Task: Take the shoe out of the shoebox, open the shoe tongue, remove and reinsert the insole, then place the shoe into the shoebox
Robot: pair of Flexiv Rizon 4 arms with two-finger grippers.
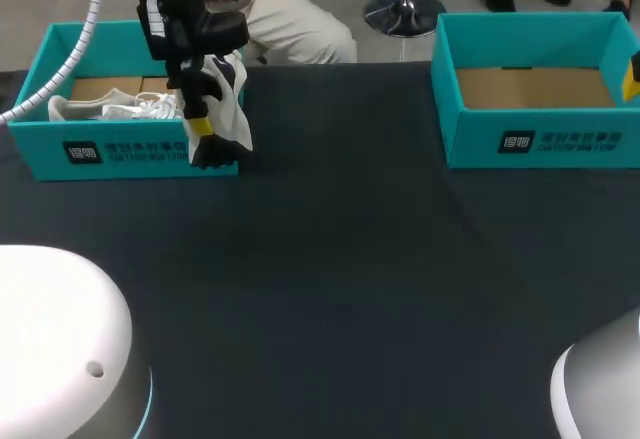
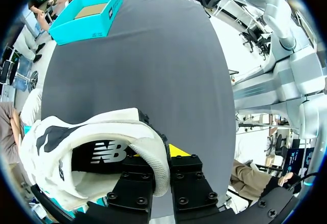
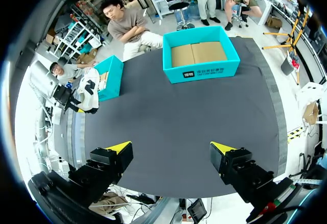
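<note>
This is a robotics lab set up for manipulation trials. A bench draped in plain dark cloth carries two matching teal boxes, the left shoebox and the right shoebox, set at its far corners like fixed stations. A rounded white robot housing sits at each near corner. The left arm (a white corrugated hose loops alongside it) hangs by the left shoebox, with a white sneaker clamped in its yellow-tipped left gripper.
</note>
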